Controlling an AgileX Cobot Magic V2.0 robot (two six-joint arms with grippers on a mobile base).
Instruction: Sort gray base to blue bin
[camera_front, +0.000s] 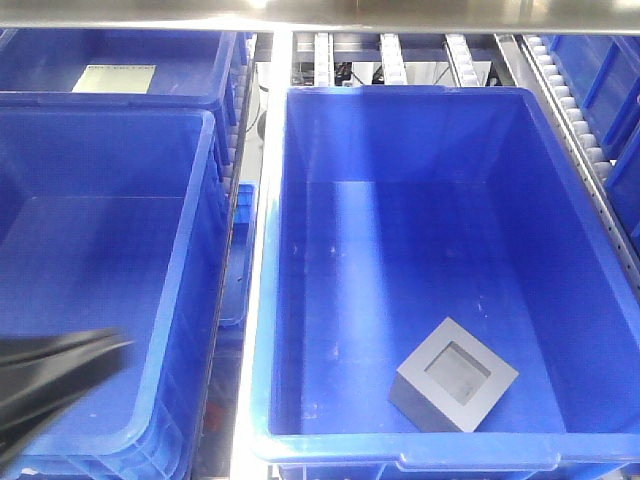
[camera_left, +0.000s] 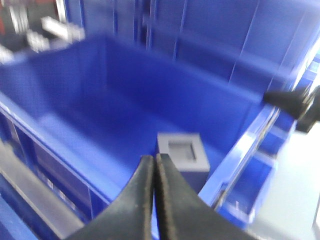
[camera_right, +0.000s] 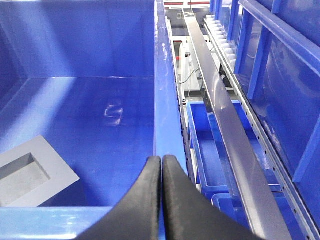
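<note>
Gray base (camera_front: 455, 376): lies on floor of blue bin (camera_front: 300, 250), near-right corner, hollow face up, turned at an angle to the walls. Free, nothing touching it.
Left end effector (camera_left: 154, 162): fingers pressed together, holding nothing. Sits outside the bin, to its left, over the other blue crate; blurred in front cam at lower left.
Right end effector (camera_right: 161, 162): fingers closed tight too, empty. Sits above bin's right rim.
Key relation: base is well to the right of left end effector, down inside bin; from right end effector it's to the left and below. Base is squarish, no clear long axis. Which arm is nearer: can't tell.
Progress: judging by position, base already in bin, sort looks done.
Other: second blue crate (camera_front: 100, 280) to the left; roller rails (camera_front: 560, 90) behind.
</note>
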